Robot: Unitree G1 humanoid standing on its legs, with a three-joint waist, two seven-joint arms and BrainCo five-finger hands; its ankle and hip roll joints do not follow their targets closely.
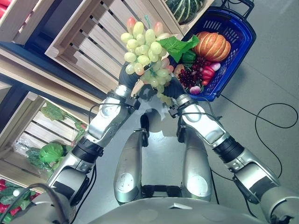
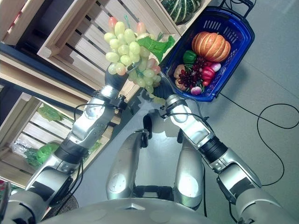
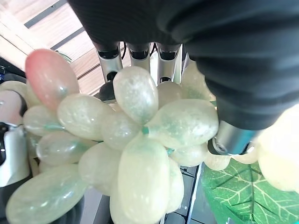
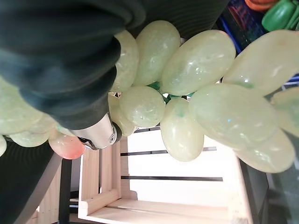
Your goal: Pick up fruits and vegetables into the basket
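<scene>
Both arms lift a bunch of green grapes (image 1: 145,49) above the floor, the left robot hand (image 1: 127,75) under the bunch's left side and the right robot hand (image 1: 172,87) under its right. In the left wrist view the fingers (image 3: 133,52) reach round the back of the grapes with the thumb closing from the other side, so that hand is clasped on the bunch. The right hand's thumb presses against the grapes in its wrist view, but whether its fingers are curled cannot be told. A wooden crate (image 1: 88,35) lies behind the bunch at ten o'clock. The blue basket (image 1: 243,44) sits at two o'clock, already holding a pumpkin (image 1: 212,45), dark grapes (image 1: 189,77) and peppers (image 1: 207,73). The carry likely goes best with the left hand letting go and the right hand moving alone, the bunch kept level, and release only once it hangs over the basket's open side.
</scene>
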